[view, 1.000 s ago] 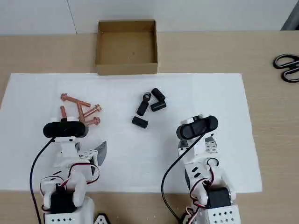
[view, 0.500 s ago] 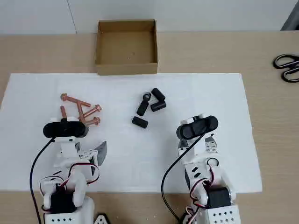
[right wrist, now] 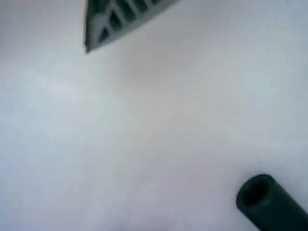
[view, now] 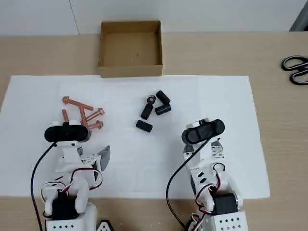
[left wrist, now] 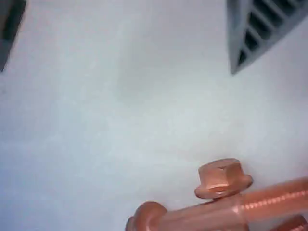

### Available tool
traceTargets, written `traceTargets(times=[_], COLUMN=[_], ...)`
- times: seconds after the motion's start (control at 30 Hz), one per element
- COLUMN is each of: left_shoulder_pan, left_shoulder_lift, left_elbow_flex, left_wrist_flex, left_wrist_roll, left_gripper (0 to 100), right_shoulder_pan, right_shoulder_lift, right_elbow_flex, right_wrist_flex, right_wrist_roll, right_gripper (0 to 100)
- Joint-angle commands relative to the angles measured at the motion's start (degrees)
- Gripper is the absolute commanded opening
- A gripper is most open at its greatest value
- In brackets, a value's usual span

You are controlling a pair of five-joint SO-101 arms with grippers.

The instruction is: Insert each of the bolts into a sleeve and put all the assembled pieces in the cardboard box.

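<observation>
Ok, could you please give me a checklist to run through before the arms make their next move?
1. Box open on top with nothing inside: ok.
2. Left gripper open and holding nothing: ok.
3. Bolts on the white sheet, just ahead of the left gripper: ok.
4. Bolts far enough apart to grasp one alone: not ok, they lie crossed and touching.
5. Sleeves loose on the sheet, none with a bolt in it yet: ok.
6. Scissors off the sheet, away from the parts: ok.
</observation>
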Motion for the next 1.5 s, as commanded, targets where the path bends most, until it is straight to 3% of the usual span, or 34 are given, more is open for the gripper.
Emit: traceTargets(times=[0.0,0.57,0.93,1.13,1.47], left_shoulder_pan=[0.44,-0.44,-12.84,-13.01,-12.92], left_shoulder_lift=[-0.62,-0.62,-0.26,-0.18,-0.18], left_elbow_flex=[-0.22,-0.57,-18.42,-20.88,-22.11], left_wrist_flex=[-1.32,-2.9,-2.55,-2.55,-1.93], left_wrist_roll=[0.09,-0.26,-0.18,-0.18,-0.09], left_gripper=[28,28,28,28,28], right_shoulder_pan=[-0.13,0.75,13.23,13.93,13.93], right_shoulder_lift=[-1.1,-1.19,-1.01,-0.57,-0.57], right_elbow_flex=[0.53,-0.35,-19.16,-26.81,-27.34], right_wrist_flex=[0.13,-0.31,6.9,7.08,7.08], right_wrist_roll=[-0.53,-0.09,1.05,6.86,6.59], right_gripper=[22.1,22.1,22.1,22.1,22.1])
